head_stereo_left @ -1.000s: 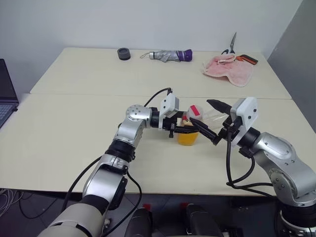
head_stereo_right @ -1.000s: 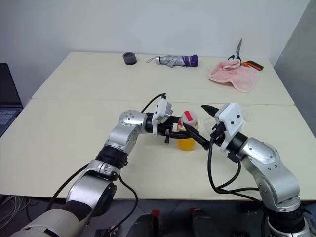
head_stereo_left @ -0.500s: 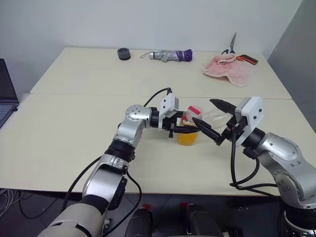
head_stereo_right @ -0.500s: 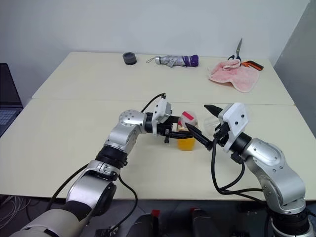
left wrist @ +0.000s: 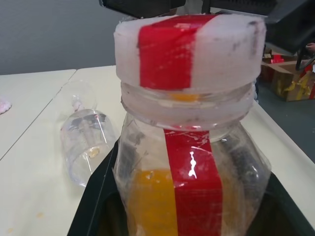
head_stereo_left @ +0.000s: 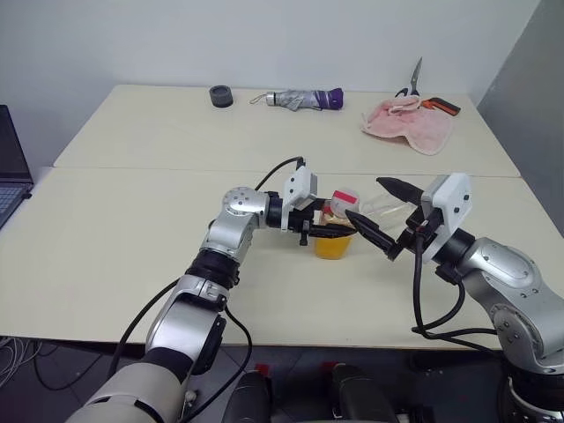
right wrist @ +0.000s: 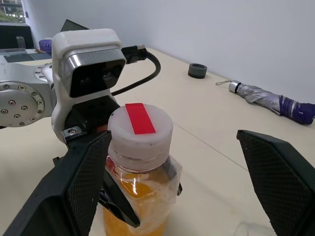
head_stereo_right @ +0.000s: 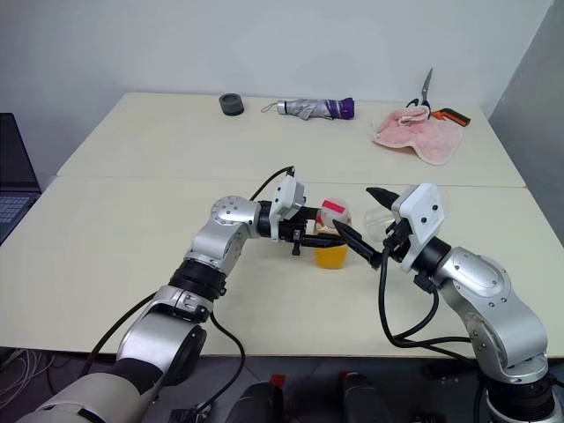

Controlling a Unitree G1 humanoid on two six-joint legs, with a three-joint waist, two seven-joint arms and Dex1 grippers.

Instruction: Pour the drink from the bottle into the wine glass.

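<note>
We have the bottle [head_stereo_left: 336,231] upright on the near counter [head_stereo_left: 106,264], right in the middle, and our left hand [head_stereo_left: 328,231] is clamped on it from the side, fingers tight on its body below the cap [right wrist: 140,126]. The cap is on, white with a red strip across the top, and that red strip runs on down the side of the bottle. The drink [right wrist: 133,216] sits orange in the lower part of the bottle.

Just beside it, our right hand [head_stereo_left: 381,216] hangs with its fingers spread wide, one black finger [right wrist: 74,187] close against the bottle, the other [right wrist: 280,172] well out to the side. It grips nothing; the bottle stands just beyond the two fingertips at the cap's height.

The glass [left wrist: 86,142] is just behind the bottle, and from the left wrist view it looks tipped over on its side with the open mouth toward us; the stem we cannot make out.

Further back, on the far counter [head_stereo_left: 176,132], we see a small dark ring [head_stereo_left: 220,95], a folded umbrella [head_stereo_left: 304,99] with a purple end, a pink cloth [head_stereo_left: 407,123], and scissors [head_stereo_left: 411,81] beside it at the far right.
</note>
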